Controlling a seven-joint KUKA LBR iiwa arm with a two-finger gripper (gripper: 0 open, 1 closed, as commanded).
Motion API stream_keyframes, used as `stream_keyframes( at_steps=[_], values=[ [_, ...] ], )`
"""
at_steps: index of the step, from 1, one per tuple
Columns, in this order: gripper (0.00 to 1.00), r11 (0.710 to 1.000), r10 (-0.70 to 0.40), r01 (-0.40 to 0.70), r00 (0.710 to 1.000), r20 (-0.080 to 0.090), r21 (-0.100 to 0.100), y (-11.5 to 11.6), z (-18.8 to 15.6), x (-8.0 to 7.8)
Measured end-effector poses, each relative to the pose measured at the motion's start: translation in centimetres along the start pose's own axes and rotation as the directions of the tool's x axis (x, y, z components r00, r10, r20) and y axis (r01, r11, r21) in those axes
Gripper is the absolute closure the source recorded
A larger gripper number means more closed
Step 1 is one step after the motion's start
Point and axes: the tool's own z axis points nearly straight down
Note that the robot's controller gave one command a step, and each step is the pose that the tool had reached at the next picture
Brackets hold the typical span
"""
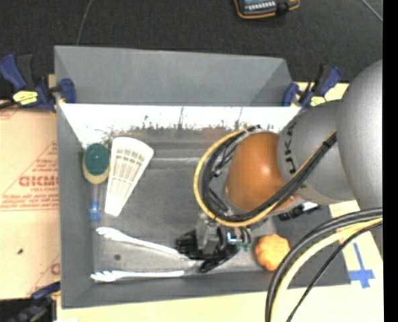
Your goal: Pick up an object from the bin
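down in the near right part of the bin point(70, 233), the gripper point(209, 247) sits low over the floor, under the arm's orange cover point(249, 170) and its loops of cable. whether it is open or closed cannot be told, since its lower end is a dark tangle of parts seen from above, and nothing can be made out in its grasp.

two things lie nearest to it. a long white utensil point(139, 248) stretches along the near side of the floor in two slim strips. its right end reaches in just beside the gripper's dark tip, though contact cannot be judged. on the gripper's other side, close by and apart from it, a small orange-yellow lump point(271, 251) rests in the near right corner.

the rest lies well apart, by the left wall. a white slotted spatula point(126, 170) lies there with its fan-shaped head toward the far side. a round green-topped thing point(96, 161) lies just beside that head, and a small blue piece point(94, 210) sits by the spatula's handle.
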Motion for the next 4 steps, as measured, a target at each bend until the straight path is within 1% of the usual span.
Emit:
stream_keyframes(
  at_steps=[1, 2, 3, 4],
  values=[
    [1.00, 1.000, 0.008, -0.008, 1.000, 0.002, 0.001, 0.6, 0.0, 0.3],
    [1.00, 1.000, -0.018, 0.018, 1.000, 0.001, 0.000, 1.4, -0.1, 0.2],
    [1.00, 0.943, -0.334, 0.334, 0.942, 0.007, 0.002, -1.7, 0.0, 2.9],
    [1.00, 0.994, -0.109, 0.109, 0.994, 0.012, -0.003, 0.0, -1.2, 0.3]
  ],
)
